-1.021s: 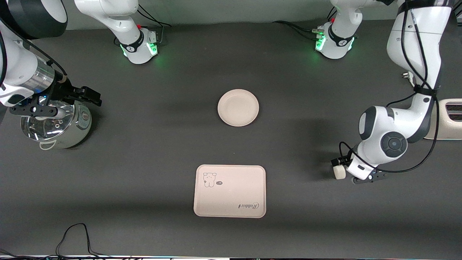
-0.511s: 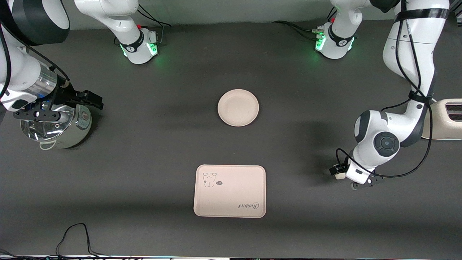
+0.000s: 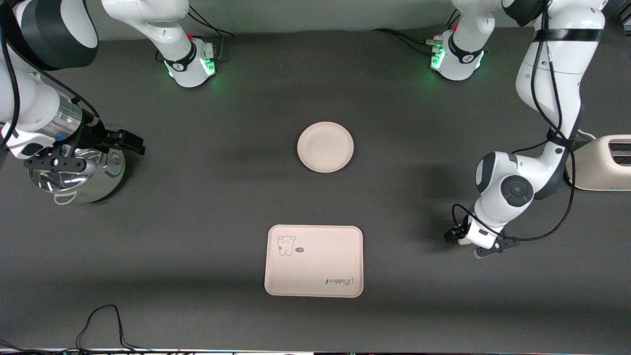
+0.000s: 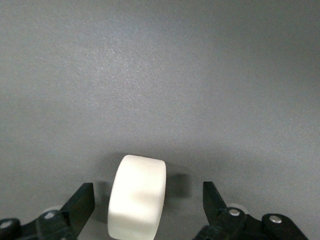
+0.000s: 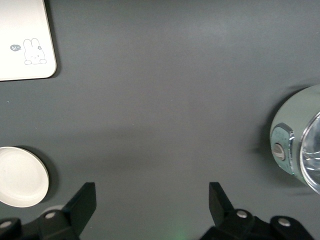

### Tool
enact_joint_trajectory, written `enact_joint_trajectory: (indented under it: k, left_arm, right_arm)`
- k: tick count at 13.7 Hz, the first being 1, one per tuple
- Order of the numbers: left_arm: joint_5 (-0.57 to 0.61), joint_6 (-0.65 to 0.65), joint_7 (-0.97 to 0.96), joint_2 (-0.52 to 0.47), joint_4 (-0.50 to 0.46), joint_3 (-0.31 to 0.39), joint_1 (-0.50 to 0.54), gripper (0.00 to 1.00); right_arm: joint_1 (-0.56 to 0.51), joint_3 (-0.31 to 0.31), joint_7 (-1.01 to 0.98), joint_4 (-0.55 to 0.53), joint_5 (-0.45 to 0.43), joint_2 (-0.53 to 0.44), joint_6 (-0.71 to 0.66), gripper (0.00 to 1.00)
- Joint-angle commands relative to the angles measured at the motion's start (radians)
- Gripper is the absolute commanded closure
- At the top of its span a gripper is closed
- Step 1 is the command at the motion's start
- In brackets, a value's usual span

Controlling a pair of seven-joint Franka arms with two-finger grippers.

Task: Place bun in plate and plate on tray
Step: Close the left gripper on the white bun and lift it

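Note:
The bun (image 4: pixel 137 197) is a small off-white cylinder lying on the dark table toward the left arm's end. My left gripper (image 4: pixel 147 205) is low around it, open, with a gap between the bun and each finger. In the front view this gripper (image 3: pixel 456 235) covers most of the bun (image 3: pixel 462 241). The round cream plate (image 3: pixel 325 147) sits empty at mid-table. The cream "Rabbit" tray (image 3: pixel 314 261) lies nearer the front camera than the plate. My right gripper (image 3: pixel 129 140) is open and empty beside a pale green pot; it also shows in the right wrist view (image 5: pixel 152 205).
A pale green pot with a glass lid (image 3: pixel 74 170) stands at the right arm's end. A cream toaster (image 3: pixel 604 162) stands at the left arm's end. A black cable (image 3: pixel 98 320) lies near the front edge. The right wrist view shows the plate (image 5: pixel 20 176), tray (image 5: pixel 25 40) and pot (image 5: pixel 300 150).
My left gripper has come down over the bun, which now shows only as a sliver in the front view. The right arm has shifted slightly by the pot.

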Motion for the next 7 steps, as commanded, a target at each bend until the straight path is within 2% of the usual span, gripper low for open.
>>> enact_joint_trajectory:
  k: [1, 2, 3, 4, 7]
  left_arm:
    - [0.025, 0.032, -0.011, -0.025, -0.044, 0.005, -0.003, 0.45]
    - [0.025, 0.031, 0.007, -0.027, -0.044, 0.005, -0.003, 0.68]
    - [0.025, 0.028, 0.026, -0.028, -0.044, 0.005, 0.0, 0.87]
    - [0.025, 0.026, 0.038, -0.03, -0.043, 0.005, 0.003, 1.0]
    - [0.025, 0.017, 0.076, -0.047, -0.041, 0.007, 0.006, 1.0]
  right_arm:
    - [0.006, 0.002, 0.024, -0.002, 0.036, 0.017, 0.027, 0.0]
    - [0.009, 0.002, 0.024, -0.003, 0.037, 0.017, 0.027, 0.0]
    - [0.009, 0.002, 0.024, -0.003, 0.037, 0.015, 0.027, 0.0]
    - [0.011, 0.002, 0.024, -0.005, 0.037, 0.015, 0.024, 0.0]
    - [0.017, 0.002, 0.022, -0.009, 0.037, 0.015, 0.022, 0.0]
